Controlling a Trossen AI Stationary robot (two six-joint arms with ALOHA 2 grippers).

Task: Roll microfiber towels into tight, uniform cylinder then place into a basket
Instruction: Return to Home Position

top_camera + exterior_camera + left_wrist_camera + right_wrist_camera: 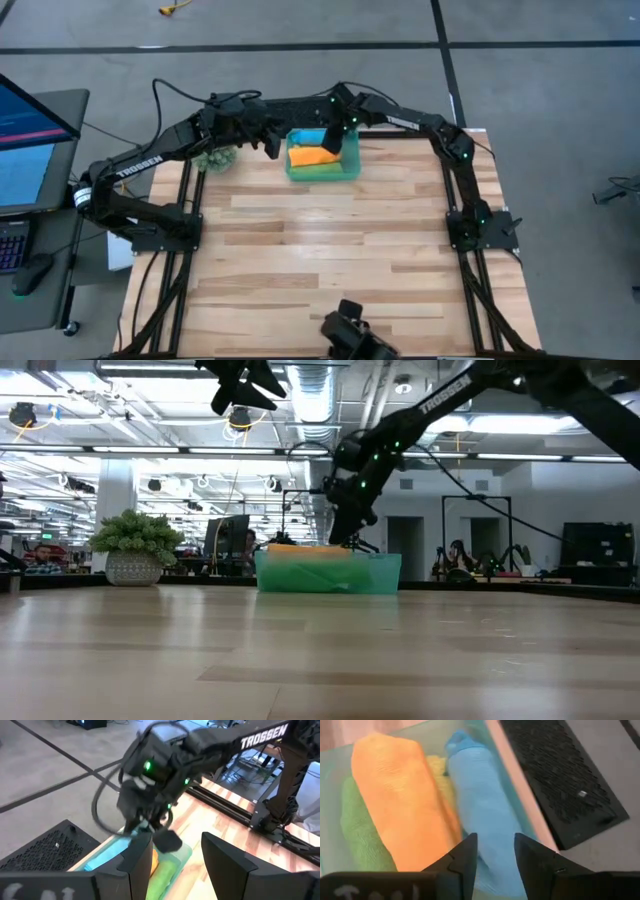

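At the far edge of the pale wooden table (330, 260), about midway along it, sits the small rectangular translucent teal plastic basket (322, 178). All four rolled microfiber towels lie inside it, side by side. The bright blue roll (482, 805) lies against the basket's far wall. The fat orange roll (400, 795) fills the middle and the green roll (357, 832) lies along the near wall. The yellow roll (440, 772) is wedged low between the orange and blue ones, only a strip of it showing.

The right gripper (495, 840) hangs just above the basket, over the blue roll. Its two dark fingers are spread apart and hold nothing, and the blue cloth shows through the gap between them. In the high view the right gripper (337, 140) sits over the basket's right half, its arm reaching in from the table's right side.

The left gripper (175, 842) is raised off the table just left of the basket, pointing towards it. Its fingers are also parted and empty. From above, it lies between the basket and the spiky green plant ball in a pale pot (135, 545).

Just past the table's far edge, beside the basket, lies a flat black perforated panel (560, 785).
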